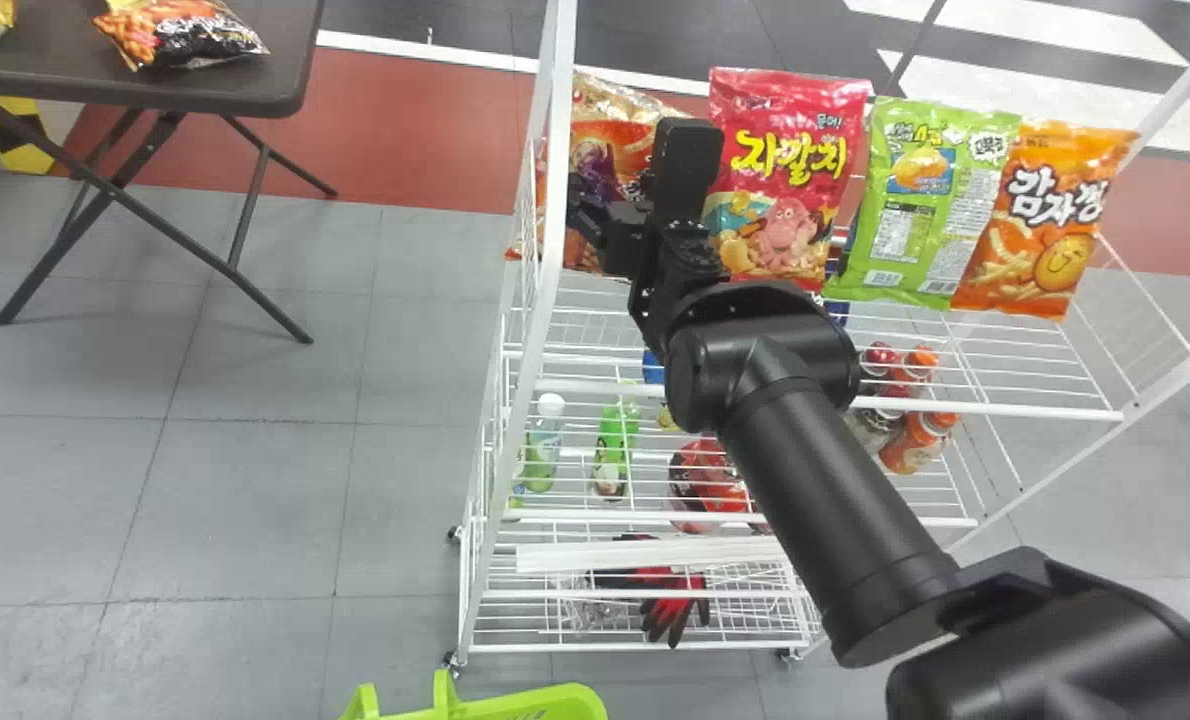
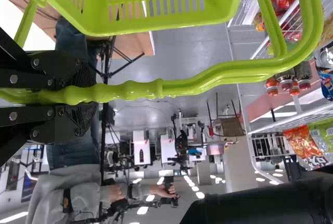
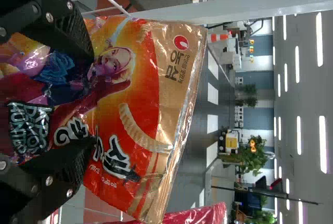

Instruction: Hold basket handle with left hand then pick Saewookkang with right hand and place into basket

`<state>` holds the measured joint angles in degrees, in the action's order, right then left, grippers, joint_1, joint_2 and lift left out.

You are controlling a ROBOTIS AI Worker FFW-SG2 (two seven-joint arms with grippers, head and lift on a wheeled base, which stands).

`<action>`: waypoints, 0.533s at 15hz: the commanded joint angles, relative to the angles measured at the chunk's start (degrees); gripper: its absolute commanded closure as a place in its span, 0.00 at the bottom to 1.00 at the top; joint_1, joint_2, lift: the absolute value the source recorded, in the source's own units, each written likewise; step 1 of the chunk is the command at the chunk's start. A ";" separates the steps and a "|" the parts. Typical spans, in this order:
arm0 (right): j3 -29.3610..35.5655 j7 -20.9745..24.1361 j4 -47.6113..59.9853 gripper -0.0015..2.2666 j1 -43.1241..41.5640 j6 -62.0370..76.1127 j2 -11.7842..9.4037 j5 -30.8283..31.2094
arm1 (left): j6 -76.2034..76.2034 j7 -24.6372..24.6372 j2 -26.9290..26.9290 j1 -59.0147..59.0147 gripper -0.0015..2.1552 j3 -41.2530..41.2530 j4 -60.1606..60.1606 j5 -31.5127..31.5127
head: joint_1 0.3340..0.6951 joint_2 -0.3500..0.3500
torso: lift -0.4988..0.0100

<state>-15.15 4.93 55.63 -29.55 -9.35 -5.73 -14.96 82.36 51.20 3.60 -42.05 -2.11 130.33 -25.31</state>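
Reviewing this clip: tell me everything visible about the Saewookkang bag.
The Saewookkang bag is orange with a tan-gold band at its sealed upper edge. Its film looks glossy and crinkled, printed with figures, large lettering, a red oval emblem and a curved snack. It stands upright on the white rack, beside the pink-red bag. The right end effector is at it, fingers apart and overlapping its printed face; whether they touch it, I cannot tell. No tear shows.
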 commanded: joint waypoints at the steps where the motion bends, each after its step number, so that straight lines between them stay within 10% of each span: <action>1: 0.64 -0.01 -0.34 0.53 -0.60 -2.21 0.02 0.37 | -0.13 -0.14 0.09 0.04 0.85 -0.09 -0.51 -0.09 | 1.00 0.16 | 0.94; 3: 0.47 0.52 0.27 0.94 0.19 -1.16 0.10 0.28 | -0.13 -0.40 -0.09 0.22 0.85 -0.18 -0.51 -0.09 | 1.00 0.16 | 0.94; 8: -0.94 4.21 8.71 0.99 5.11 1.48 -0.69 0.72 | -0.13 -0.75 -0.53 0.30 0.84 -0.18 -0.16 -0.18 | 1.00 0.15 | 0.94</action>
<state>-16.04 9.17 61.81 -25.73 -7.91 -6.02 -14.10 82.23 50.49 3.22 -41.72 -2.29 129.95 -25.45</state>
